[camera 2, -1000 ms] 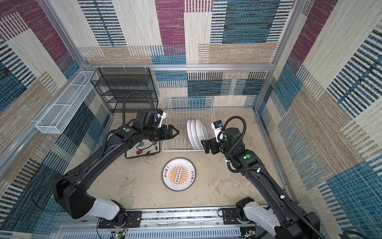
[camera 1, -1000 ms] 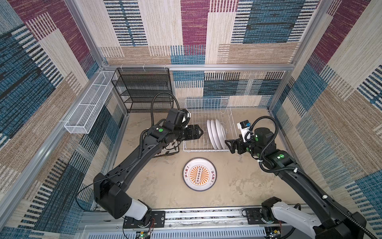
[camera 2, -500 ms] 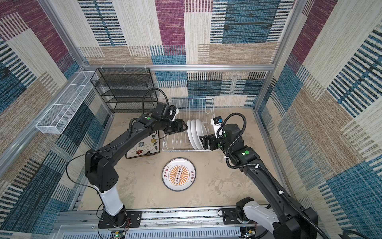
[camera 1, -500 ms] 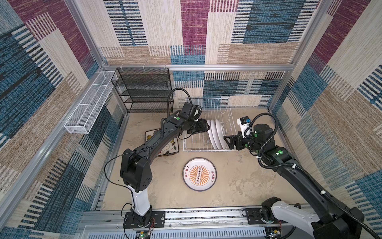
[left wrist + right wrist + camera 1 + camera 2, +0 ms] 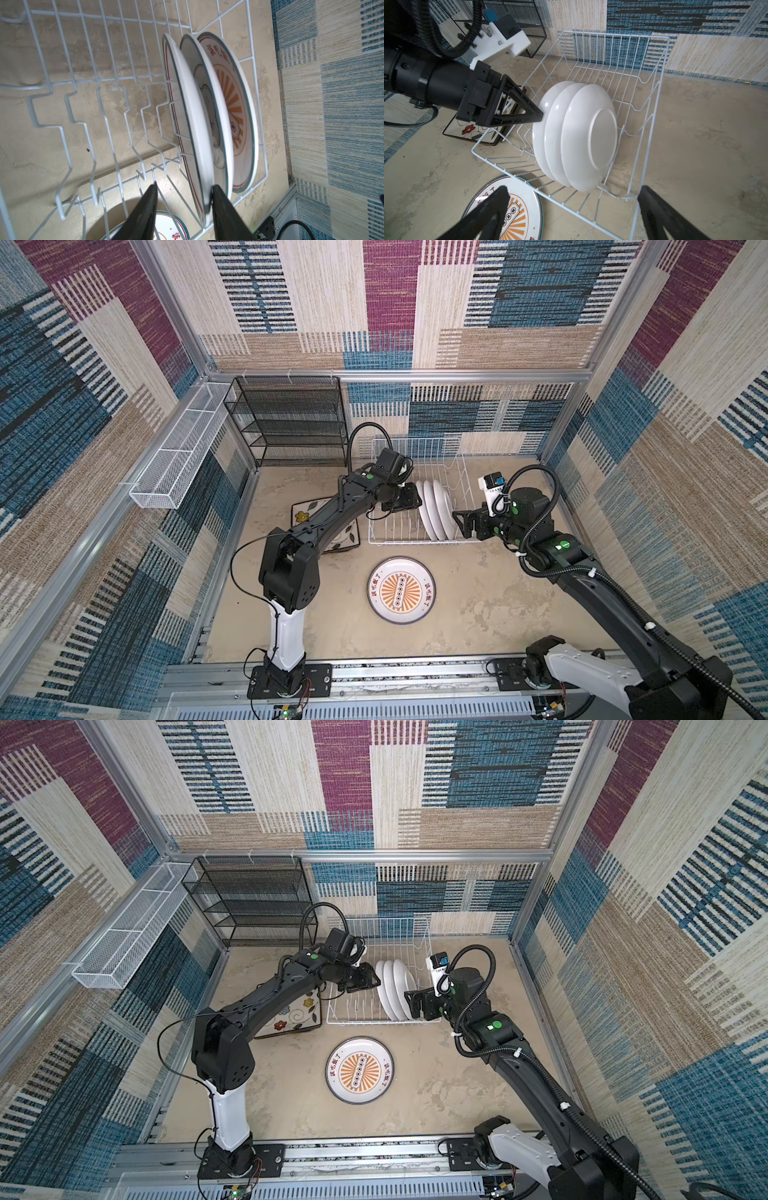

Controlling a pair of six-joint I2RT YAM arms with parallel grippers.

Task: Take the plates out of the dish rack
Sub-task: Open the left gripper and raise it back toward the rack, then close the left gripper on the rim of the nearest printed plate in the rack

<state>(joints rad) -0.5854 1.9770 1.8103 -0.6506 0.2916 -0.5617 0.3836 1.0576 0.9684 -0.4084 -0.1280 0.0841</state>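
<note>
Grabbing the end plate [image 5: 193,124] of the row in the dish rack [image 5: 415,450] was the step in hand. L hand [image 5: 184,187] was half wide w/ one finger on each side of that plate's rim. It wasn't pinching yet: one finger looked to touch the rim, the other had a gap. To do it well, I think it should squeeze firm on the rim. Then it should lift straight up out of the tines b4 tipping, so the next plate doesn't get bumped. R hand [image 5: 462,523] was wide & empty, just beside the rack's other end.

Count:
- 1 rack, w/ 3 round plates [image 5: 434,510] standing in it, close together.
- 1 more round plate [image 5: 401,591] lay flat on the surface [image 5: 478,605] in front.
- Sq. flower plates [image 5: 291,1017] sat in a pile beside the rack, under the L arm. Couldn't count them.
</note>
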